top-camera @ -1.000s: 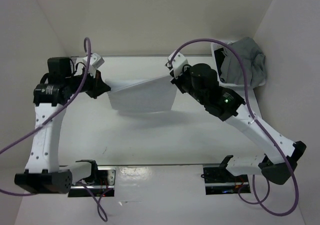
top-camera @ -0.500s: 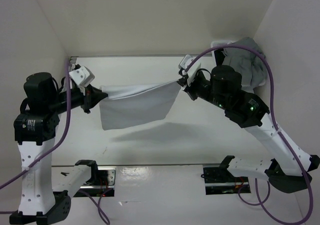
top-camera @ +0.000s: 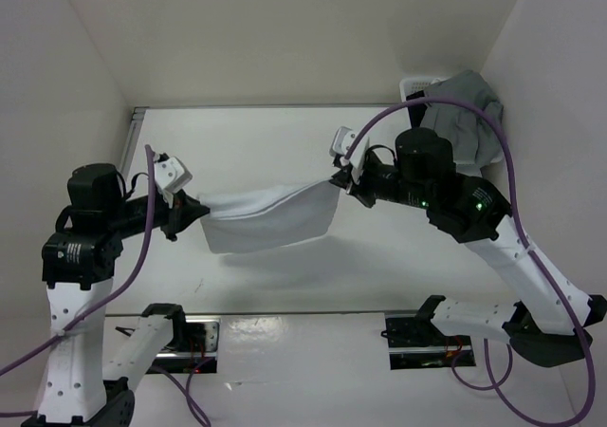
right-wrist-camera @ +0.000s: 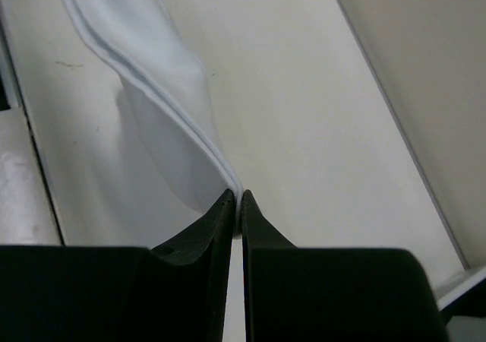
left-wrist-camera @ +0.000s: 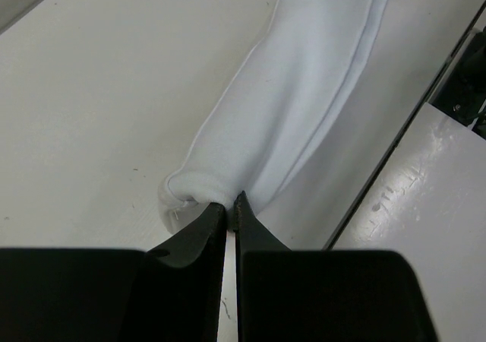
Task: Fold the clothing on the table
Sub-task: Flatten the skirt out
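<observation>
The left hand [top-camera: 201, 211] and the right hand [top-camera: 338, 181] each pinch one end of the white garment [top-camera: 270, 220]. It hangs stretched between them above the tabletop [top-camera: 285, 275]. A grey garment [top-camera: 465, 123] lies in the far right corner.

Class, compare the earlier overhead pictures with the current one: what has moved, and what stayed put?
The left gripper and the right gripper have carried the white clothing toward the near edge of the table, where it hangs between them. Nothing was let go: each stays shut on an end of it. The grey garment at the far right has not moved.
</observation>
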You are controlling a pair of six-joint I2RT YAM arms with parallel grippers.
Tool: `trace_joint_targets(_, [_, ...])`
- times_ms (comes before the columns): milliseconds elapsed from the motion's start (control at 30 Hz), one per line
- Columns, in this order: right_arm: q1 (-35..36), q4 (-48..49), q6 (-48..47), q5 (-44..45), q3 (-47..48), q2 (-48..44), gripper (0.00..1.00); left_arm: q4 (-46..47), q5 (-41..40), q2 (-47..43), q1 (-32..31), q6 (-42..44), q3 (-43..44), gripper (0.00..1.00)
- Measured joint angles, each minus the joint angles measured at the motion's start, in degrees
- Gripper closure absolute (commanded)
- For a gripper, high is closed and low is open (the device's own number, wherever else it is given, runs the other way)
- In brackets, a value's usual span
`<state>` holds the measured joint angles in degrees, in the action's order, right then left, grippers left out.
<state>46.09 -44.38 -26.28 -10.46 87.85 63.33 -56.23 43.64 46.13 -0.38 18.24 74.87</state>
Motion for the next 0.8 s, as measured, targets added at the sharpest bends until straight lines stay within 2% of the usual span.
trace_joint_targets(200, [0.00,-4.92,-3.74,-8.17,0.00,-0.26,0.90,-2.45,0.22,-1.90,-0.04,1.95,-1.20,0.89])
trace_joint_targets(400, [0.00,-6.10,-4.94,-10.73,-0.50,-0.17,0.90,-3.34,0.66,-2.21,-0.35,2.91,-2.69,0.88])
trace_joint_targets(567, [0.00,-1.75,-4.61,-6.80,-5.25,1.53,0.90,-1.75,0.20,2.58,-1.18,2.91,-5.22,0.88])
trace_joint_targets(800, [-0.26,6.32,-3.80,3.02,-12.70,10.84,0.95,3.98,-2.16,15.50,-1.70,2.71,-6.29,0.90])
